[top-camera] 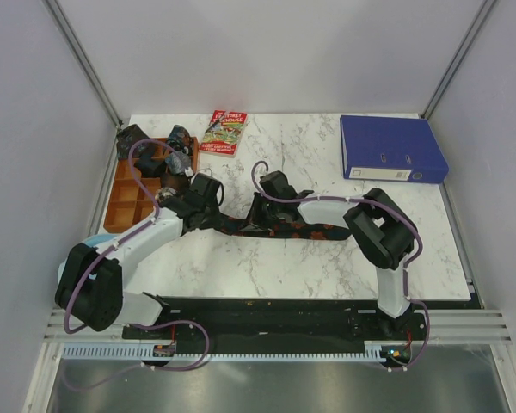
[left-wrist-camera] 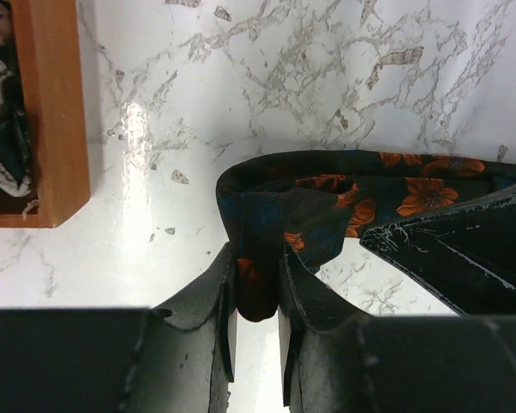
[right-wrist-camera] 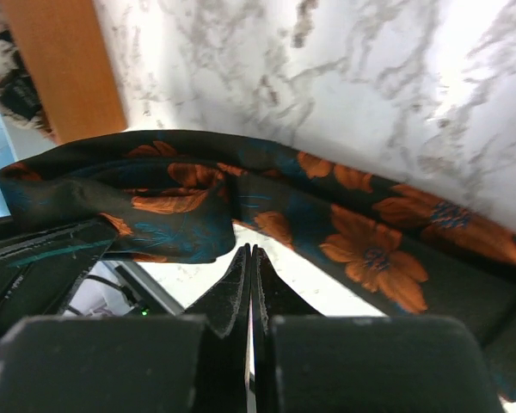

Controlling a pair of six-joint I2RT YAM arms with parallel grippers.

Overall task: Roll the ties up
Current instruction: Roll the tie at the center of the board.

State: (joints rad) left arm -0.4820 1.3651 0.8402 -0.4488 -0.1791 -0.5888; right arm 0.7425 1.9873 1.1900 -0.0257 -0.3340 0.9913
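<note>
On the table (top-camera: 327, 275), seen from above, the long flowered tie (top-camera: 285, 230) lies stretched across the middle. Small tie bundles (top-camera: 177, 148) sit in the wooden tray (top-camera: 125, 202) at left. From my left wrist, my left claw (left-wrist-camera: 256, 288) is clamped on the tie's folded end. From my right wrist, my right claw (right-wrist-camera: 251, 262) is pressed together, gripping nothing, its tips just at the tie's edge.

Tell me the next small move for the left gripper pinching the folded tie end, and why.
Probably rotate the left gripper to turn the pinched fold over onto the floral tie, starting the roll. It is shut on the doubled-over end, only one loose fold exists, and the rest lies stretched across the table. The right gripper is shut and empty beside the fabric.
</note>
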